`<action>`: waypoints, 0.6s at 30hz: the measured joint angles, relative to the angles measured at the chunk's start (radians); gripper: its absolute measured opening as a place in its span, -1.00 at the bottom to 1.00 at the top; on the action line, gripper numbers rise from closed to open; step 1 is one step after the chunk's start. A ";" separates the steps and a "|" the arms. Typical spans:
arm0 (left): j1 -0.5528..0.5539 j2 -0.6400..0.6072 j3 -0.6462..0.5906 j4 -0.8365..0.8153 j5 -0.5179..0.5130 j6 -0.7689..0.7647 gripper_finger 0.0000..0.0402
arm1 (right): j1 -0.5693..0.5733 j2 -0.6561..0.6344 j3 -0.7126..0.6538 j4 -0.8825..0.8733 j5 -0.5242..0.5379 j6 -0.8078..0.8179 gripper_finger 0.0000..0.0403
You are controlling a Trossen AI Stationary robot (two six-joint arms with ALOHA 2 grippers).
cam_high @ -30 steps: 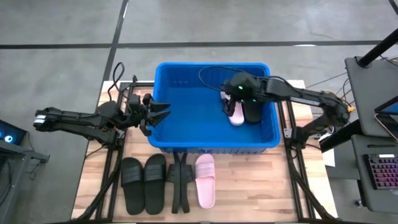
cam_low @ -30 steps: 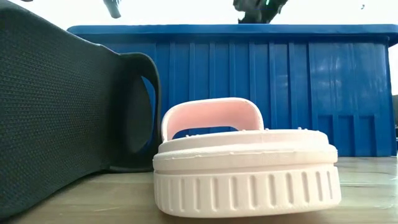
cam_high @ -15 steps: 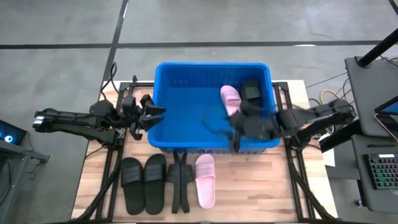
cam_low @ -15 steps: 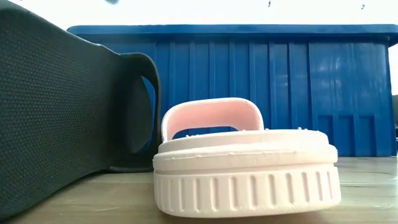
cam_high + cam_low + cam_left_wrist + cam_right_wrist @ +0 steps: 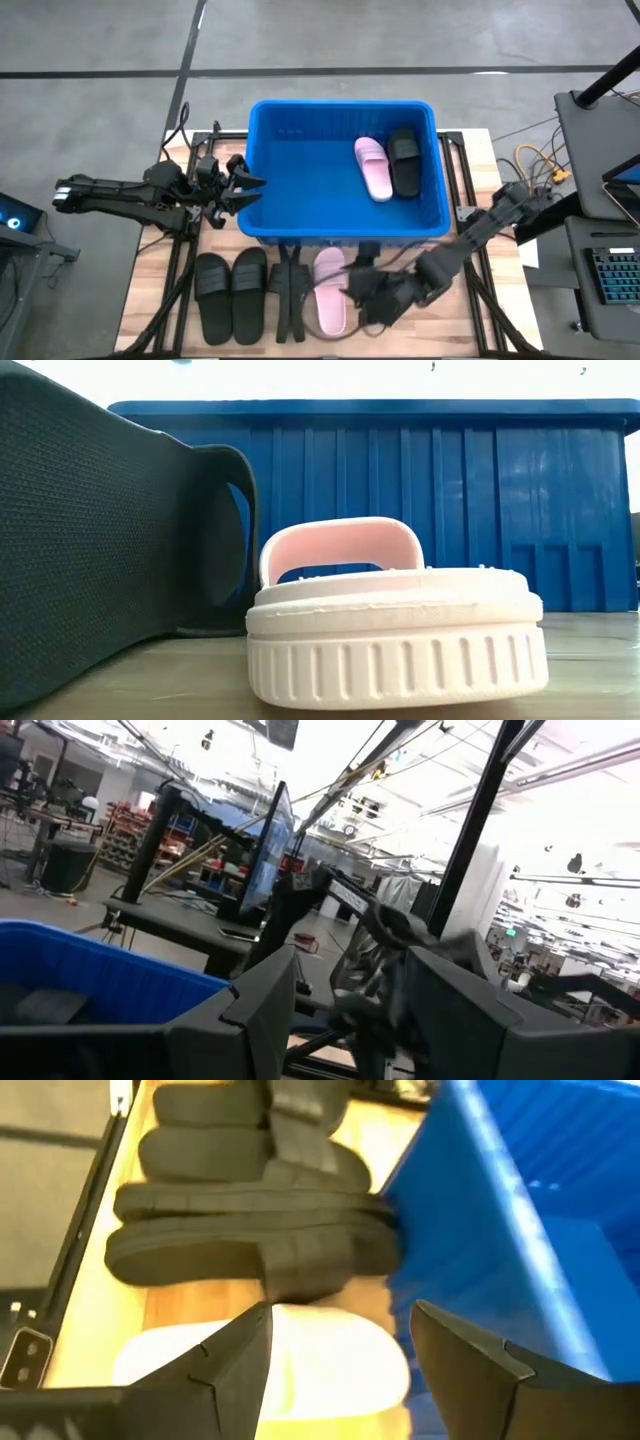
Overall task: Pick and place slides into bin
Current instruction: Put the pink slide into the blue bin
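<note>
The blue bin (image 5: 262, 215) stands mid-table and holds a pink slide (image 5: 372, 168) and a black slide (image 5: 405, 160), both lying flat on its floor. A second pink slide (image 5: 328, 300) lies sole-down on the table in front of the bin; it also shows in the right wrist view (image 5: 300, 1365) and the low view (image 5: 395, 625). My right gripper (image 5: 360, 293) is open well above the table, still coming toward this slide. My left gripper (image 5: 250, 190) is open and empty beside the bin's left wall.
Two black slides (image 5: 232, 295) lie flat at the near left. Two more black slides stand on edge, sole to sole, between them and the pink one, close to my right gripper (image 5: 250, 1240). The bin's near wall (image 5: 480, 1210) rises just beyond.
My right gripper has come up out of the bin, leaving the pink and black slides inside, and has swung over the bin's near wall toward the table's near edge. It is still coming toward the pink slide on the table.
</note>
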 joint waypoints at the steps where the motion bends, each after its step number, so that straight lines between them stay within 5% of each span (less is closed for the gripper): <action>1: 0.000 0.000 0.000 0.000 0.000 0.000 -0.12 | 0.005 0.030 0.015 -0.001 0.000 0.000 0.12; 18: 0.000 0.008 -0.001 0.001 0.007 -0.002 -0.12 | 0.011 0.355 0.140 -0.204 0.022 -0.001 0.12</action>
